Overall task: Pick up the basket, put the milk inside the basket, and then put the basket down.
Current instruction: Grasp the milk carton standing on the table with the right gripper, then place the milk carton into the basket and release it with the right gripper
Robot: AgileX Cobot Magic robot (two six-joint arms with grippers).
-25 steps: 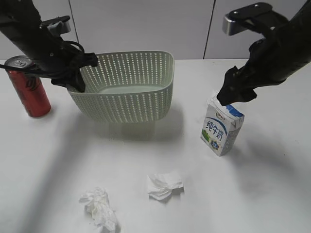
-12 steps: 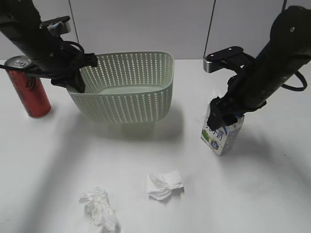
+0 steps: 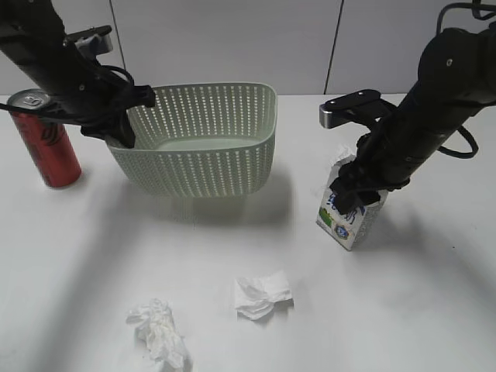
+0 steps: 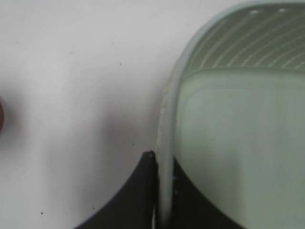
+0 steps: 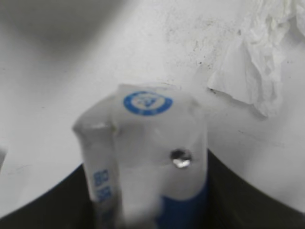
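The pale green basket hangs tilted above the table, held by its left rim. My left gripper is shut on that rim; in the left wrist view the rim runs between the two dark jaws. The white and blue milk carton stands on the table at the right, leaning slightly. My right gripper is down over its top. In the right wrist view the jaws press both sides of the carton.
A red soda can stands left of the basket. Two crumpled tissues lie on the white table in front. One tissue shows in the right wrist view beyond the carton.
My right gripper came down from above the milk carton and closed round its top; the carton shifted slightly left. The left arm and basket have not moved.
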